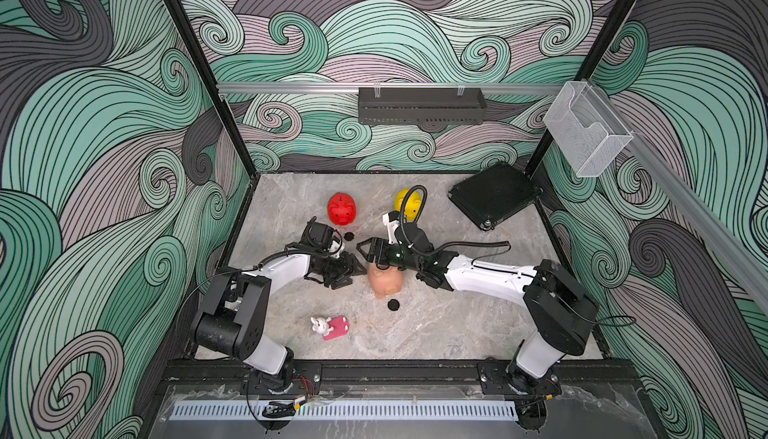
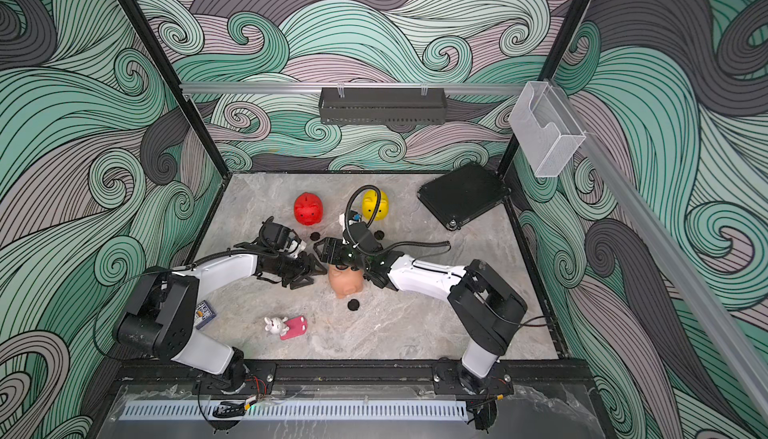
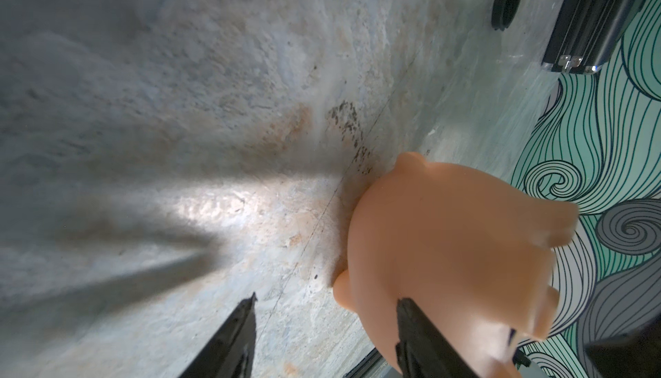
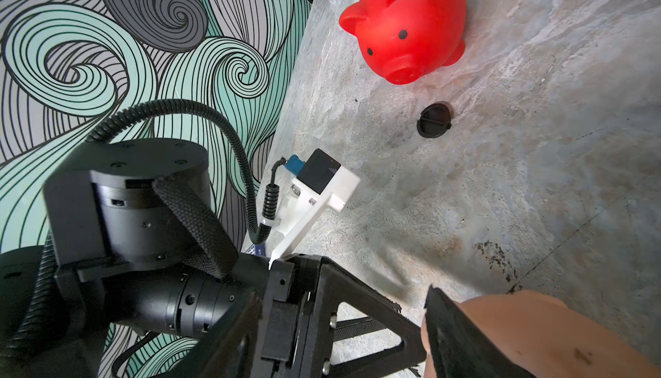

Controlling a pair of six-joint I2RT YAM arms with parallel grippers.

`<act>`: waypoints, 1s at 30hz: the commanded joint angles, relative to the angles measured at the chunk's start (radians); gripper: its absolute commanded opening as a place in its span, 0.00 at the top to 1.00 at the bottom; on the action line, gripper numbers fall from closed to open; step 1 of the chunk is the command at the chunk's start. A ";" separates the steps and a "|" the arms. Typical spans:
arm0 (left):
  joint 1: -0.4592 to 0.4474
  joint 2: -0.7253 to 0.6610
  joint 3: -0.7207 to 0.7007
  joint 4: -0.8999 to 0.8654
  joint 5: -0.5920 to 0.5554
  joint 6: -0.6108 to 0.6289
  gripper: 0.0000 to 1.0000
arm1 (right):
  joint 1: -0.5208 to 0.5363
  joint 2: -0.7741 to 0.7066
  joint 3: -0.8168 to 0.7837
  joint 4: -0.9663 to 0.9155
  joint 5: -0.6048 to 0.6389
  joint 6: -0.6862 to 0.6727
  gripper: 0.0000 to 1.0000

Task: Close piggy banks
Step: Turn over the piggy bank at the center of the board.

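Jaws on both arms stand parted and hold nothing. In both top views the left gripper (image 1: 354, 270) and right gripper (image 1: 362, 250) close in on the peach pig (image 1: 384, 284), probably to steady it for plugging. A plug (image 1: 392, 304) lies just beside it. The red pig (image 1: 341, 208) and yellow pig (image 1: 409, 204) stand behind. Left wrist: mostly bare table (image 3: 179, 108) between the fingers, the peach pig reaching in beside one of them. Right wrist: another plug (image 4: 434, 121) near the red pig.

Peach pig (image 2: 348, 285) mid-table, left claw (image 2: 312, 275) & right claw (image 2: 320, 252) just beside, black plug (image 2: 353, 304) near.
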 commanded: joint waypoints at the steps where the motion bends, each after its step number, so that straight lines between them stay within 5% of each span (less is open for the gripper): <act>1: 0.011 -0.039 0.030 -0.049 -0.006 0.017 0.38 | 0.005 -0.051 0.049 -0.094 -0.017 -0.084 0.26; 19: 0.015 -0.297 0.102 -0.284 -0.059 -0.117 0.36 | -0.031 -0.503 0.013 -0.795 0.081 -0.208 0.24; 23: 0.012 -0.304 0.088 -0.217 -0.031 -0.159 0.36 | -0.031 -0.562 -0.041 -0.861 0.089 -0.182 0.23; 30: 0.011 -0.305 0.114 -0.307 0.031 -0.052 0.35 | -0.051 -0.532 -0.045 -0.879 0.126 -0.177 0.25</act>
